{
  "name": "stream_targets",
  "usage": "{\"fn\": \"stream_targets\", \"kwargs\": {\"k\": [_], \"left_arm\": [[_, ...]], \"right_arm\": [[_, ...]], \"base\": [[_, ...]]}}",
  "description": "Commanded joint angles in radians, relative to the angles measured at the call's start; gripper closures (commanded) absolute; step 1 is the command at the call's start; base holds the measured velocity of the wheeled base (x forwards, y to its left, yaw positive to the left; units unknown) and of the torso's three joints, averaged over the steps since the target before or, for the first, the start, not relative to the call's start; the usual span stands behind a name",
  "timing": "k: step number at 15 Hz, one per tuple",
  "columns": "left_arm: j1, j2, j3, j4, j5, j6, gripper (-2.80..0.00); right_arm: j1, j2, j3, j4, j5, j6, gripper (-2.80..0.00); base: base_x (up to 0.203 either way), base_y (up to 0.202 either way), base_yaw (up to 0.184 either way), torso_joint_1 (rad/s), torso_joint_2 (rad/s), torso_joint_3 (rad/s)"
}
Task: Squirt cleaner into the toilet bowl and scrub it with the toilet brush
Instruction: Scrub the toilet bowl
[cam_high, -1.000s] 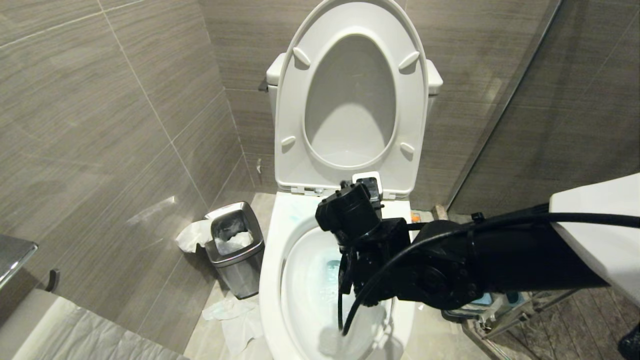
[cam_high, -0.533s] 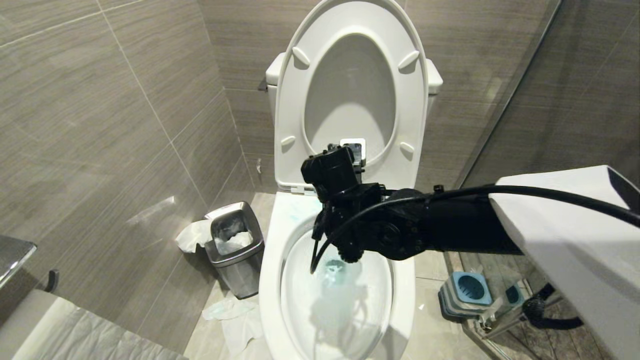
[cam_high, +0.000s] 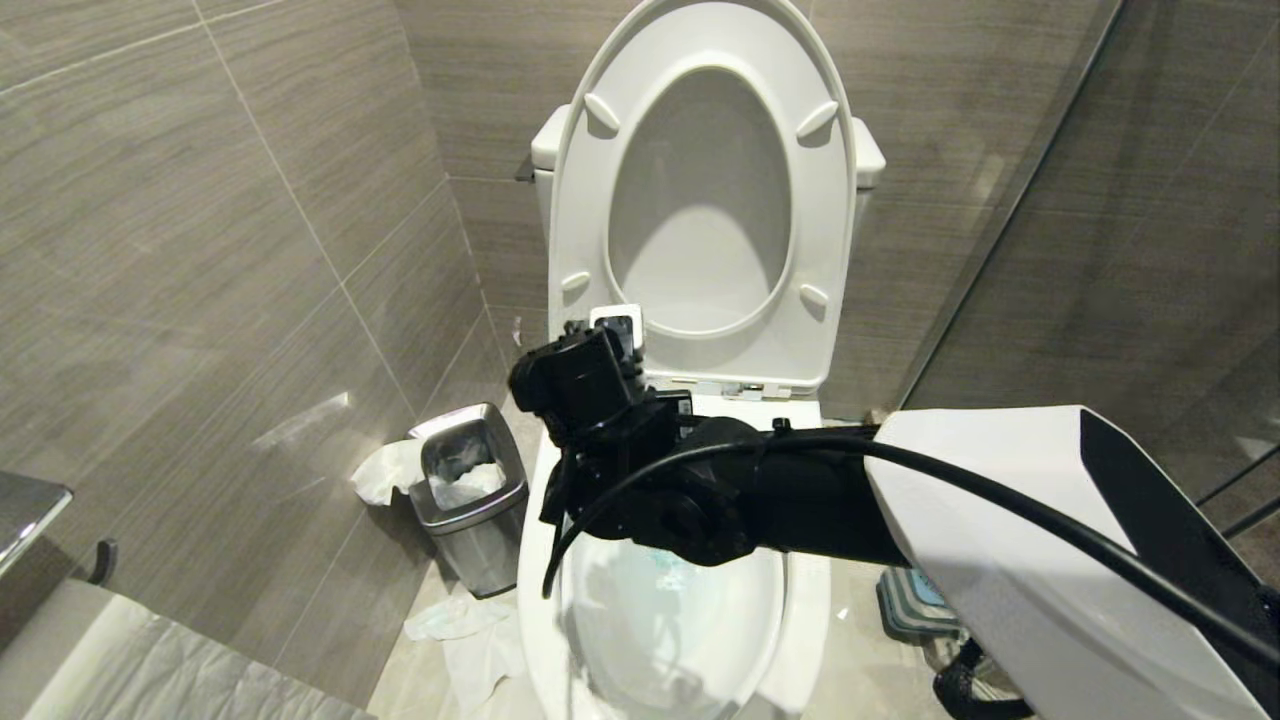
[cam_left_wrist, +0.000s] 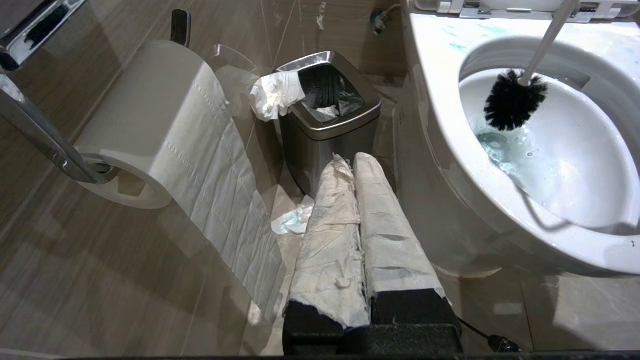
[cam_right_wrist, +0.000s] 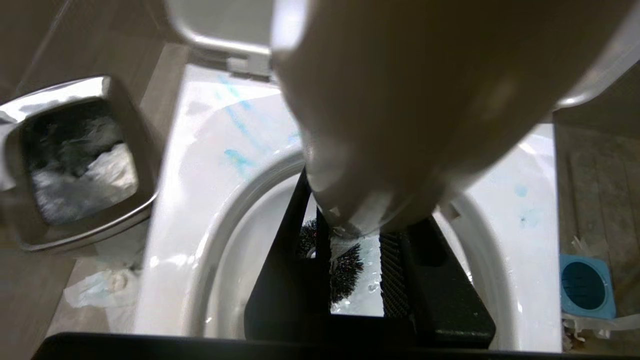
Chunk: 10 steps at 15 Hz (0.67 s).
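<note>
The white toilet bowl (cam_high: 535, 560) stands with seat and lid raised. Turquoise cleaner is smeared on its rim (cam_right_wrist: 235, 160) and tints the water (cam_left_wrist: 495, 145). The toilet brush has its black bristle head (cam_left_wrist: 512, 100) inside the bowl toward the back-left wall, just above the water, with the pale handle (cam_left_wrist: 547, 37) slanting up. My right gripper (cam_right_wrist: 350, 235) points down over the bowl, shut on that handle; the knob end (cam_right_wrist: 400, 100) looms right before the wrist camera. My right arm (cam_high: 700, 490) hides the fingers in the head view. My left gripper (cam_left_wrist: 352, 160), paper-wrapped, is parked low beside the bowl, shut and holding nothing.
A steel waste bin (cam_high: 470, 490) full of paper stands left of the toilet, with crumpled tissue (cam_high: 470, 625) on the floor. The blue-topped brush holder (cam_right_wrist: 582, 285) sits on the floor to the right, by a glass wall. A toilet roll (cam_left_wrist: 150, 125) hangs at the left.
My right arm has risen and swung leftward across the bowl, carrying the brush from the middle of the bowl to its left side. The left arm has not moved.
</note>
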<state>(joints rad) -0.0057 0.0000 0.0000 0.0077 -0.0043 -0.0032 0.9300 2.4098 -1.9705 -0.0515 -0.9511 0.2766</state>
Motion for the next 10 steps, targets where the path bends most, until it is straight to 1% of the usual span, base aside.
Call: {"fn": "stream_targets", "kwargs": {"k": [1,4,7,10], "left_arm": [[0.0,0.002,0.002,0.0,0.0,0.0,0.0],[0.0,0.002,0.002,0.0,0.0,0.0,0.0],[0.0,0.002,0.002,0.0,0.0,0.0,0.0],[0.0,0.002,0.002,0.0,0.0,0.0,0.0]], "right_arm": [[0.031,-0.022,0.041,-0.001,-0.005,0.008,0.0],[0.069,-0.09,0.182,0.0,-0.005,0.058,0.0],[0.105,-0.187,0.394,-0.001,-0.003,0.136,0.0],[0.115,-0.292,0.589,-0.003,-0.003,0.217,0.0]], "base": [[0.0,0.0,0.0,0.0,0.0,0.0],[0.0,0.0,0.0,0.0,0.0,0.0],[0.0,0.0,0.0,0.0,0.0,0.0],[0.0,0.0,0.0,0.0,0.0,0.0]]}}
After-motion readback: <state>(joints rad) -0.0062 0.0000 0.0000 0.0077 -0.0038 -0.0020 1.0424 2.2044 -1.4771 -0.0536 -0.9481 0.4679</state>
